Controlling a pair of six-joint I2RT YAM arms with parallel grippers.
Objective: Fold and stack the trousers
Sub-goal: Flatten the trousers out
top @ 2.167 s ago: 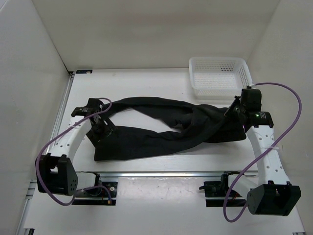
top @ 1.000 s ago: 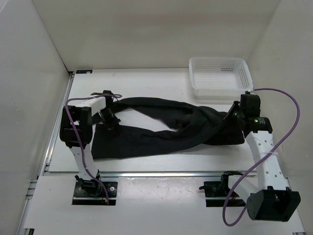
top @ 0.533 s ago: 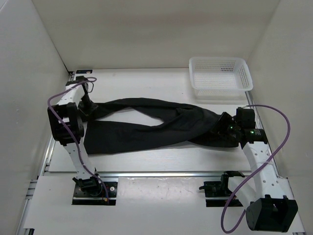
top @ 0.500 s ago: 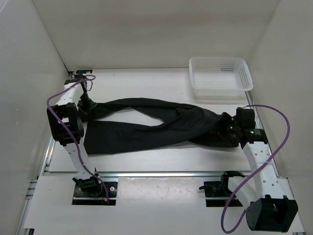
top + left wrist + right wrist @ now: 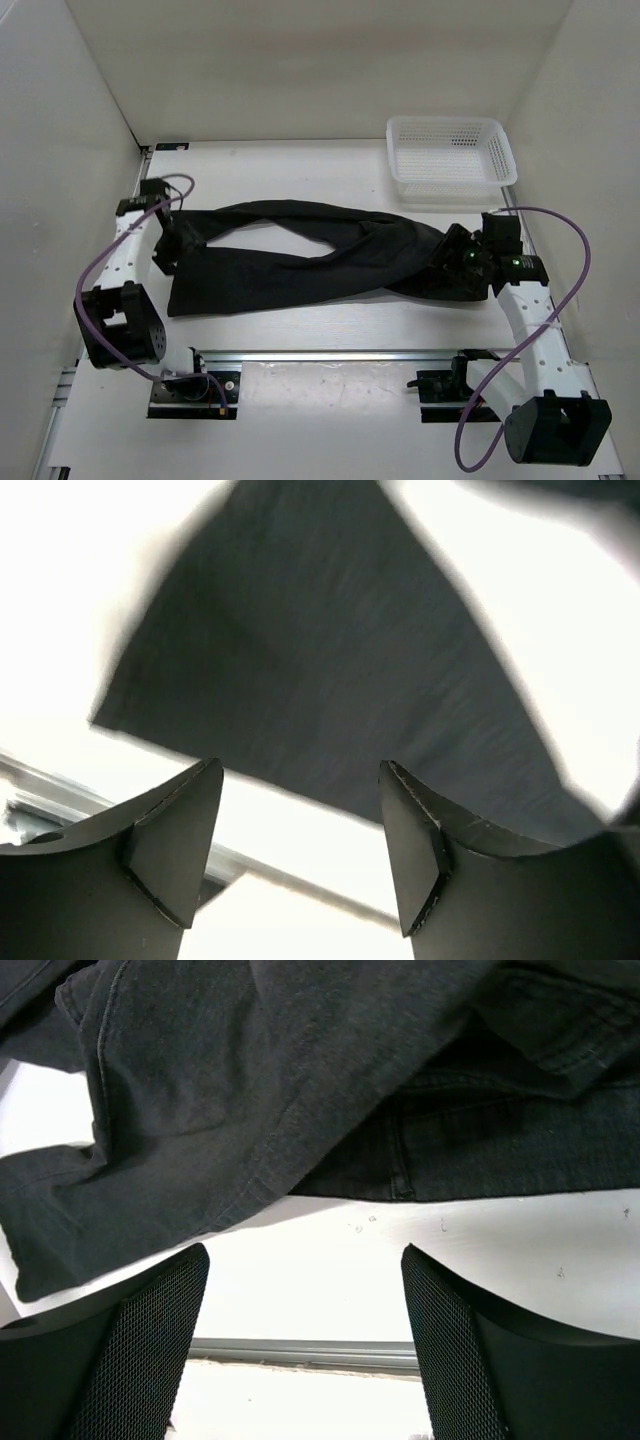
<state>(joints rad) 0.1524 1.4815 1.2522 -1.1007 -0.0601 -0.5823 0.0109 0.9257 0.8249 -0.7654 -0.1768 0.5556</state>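
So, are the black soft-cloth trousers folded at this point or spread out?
Spread out, not folded: the black soft-cloth trousers lie full length across the white table, both legs stretched out and joining toward the right, with a gap between them.

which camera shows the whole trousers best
Top external: the trousers lie full length, legs apart. Left wrist shows only a blurred leg end; right wrist only a close patch with seams.
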